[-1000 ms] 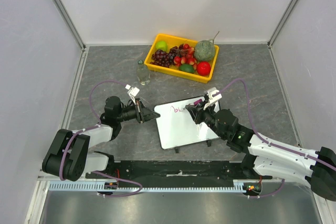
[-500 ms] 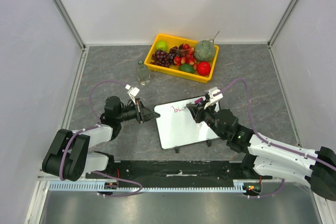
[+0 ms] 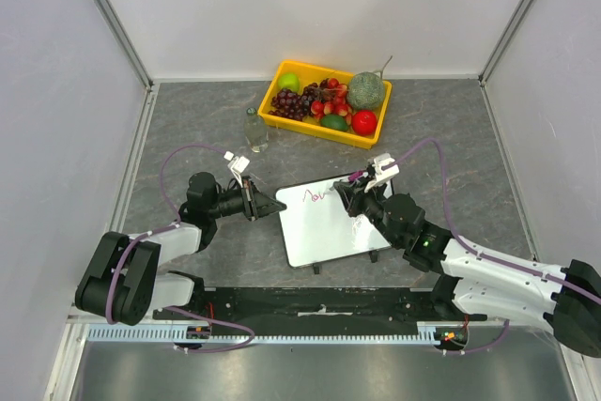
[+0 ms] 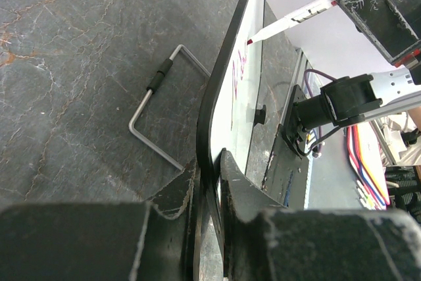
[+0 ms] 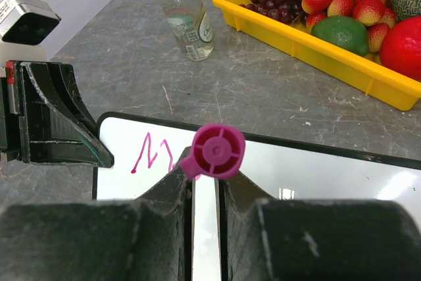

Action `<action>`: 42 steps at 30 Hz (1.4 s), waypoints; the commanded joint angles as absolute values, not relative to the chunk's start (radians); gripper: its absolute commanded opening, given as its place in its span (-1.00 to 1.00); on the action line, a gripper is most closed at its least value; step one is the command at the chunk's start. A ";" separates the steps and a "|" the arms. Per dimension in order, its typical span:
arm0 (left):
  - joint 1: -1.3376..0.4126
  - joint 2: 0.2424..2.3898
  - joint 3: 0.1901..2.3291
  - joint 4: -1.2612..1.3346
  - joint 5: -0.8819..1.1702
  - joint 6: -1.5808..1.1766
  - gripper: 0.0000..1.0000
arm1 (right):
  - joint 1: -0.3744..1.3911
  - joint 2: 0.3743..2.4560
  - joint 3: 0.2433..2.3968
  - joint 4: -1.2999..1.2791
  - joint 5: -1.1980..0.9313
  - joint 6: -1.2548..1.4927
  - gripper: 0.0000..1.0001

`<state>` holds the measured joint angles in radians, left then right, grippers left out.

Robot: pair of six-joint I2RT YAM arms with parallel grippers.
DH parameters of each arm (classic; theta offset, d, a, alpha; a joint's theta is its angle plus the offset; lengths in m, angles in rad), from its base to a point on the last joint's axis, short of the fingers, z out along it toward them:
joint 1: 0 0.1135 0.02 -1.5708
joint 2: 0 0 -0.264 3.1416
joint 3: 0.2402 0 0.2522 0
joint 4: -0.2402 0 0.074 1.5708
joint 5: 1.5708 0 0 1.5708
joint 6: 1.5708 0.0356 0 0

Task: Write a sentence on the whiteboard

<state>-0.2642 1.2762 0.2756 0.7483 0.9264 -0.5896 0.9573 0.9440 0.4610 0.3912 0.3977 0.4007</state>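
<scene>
**Both grippers busy at the whiteboard**

Top view: the whiteboard (image 3: 329, 230) lies mid-table, near the arm bases. My left gripper (image 3: 275, 206) sits at its left edge and my right gripper (image 3: 349, 196) over its far edge. The magenta lettering (image 3: 315, 196) is near the far-left corner. A yellow tray (image 3: 315, 131) of fruit and a bottle (image 3: 254, 129) stand farther back.

Left wrist: my fingers are pinched on the board's black rim. The marker (image 4: 296, 16) tip touches the white surface. A wire stand (image 4: 154, 116) reaches out from behind the board.

Right wrist: my jaws are clamped on the marker, its magenta end facing the camera, a few strokes written.
</scene>
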 commanded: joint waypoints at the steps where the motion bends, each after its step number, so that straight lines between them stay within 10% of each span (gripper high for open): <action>1: -0.267 1.267 0.272 0.724 0.923 -0.503 -0.96 | 0.948 0.962 0.499 0.413 0.451 0.393 -1.00; 42: -0.267 1.272 0.273 0.724 0.923 -0.503 -0.96 | 0.937 0.907 0.443 0.371 0.387 0.439 -1.00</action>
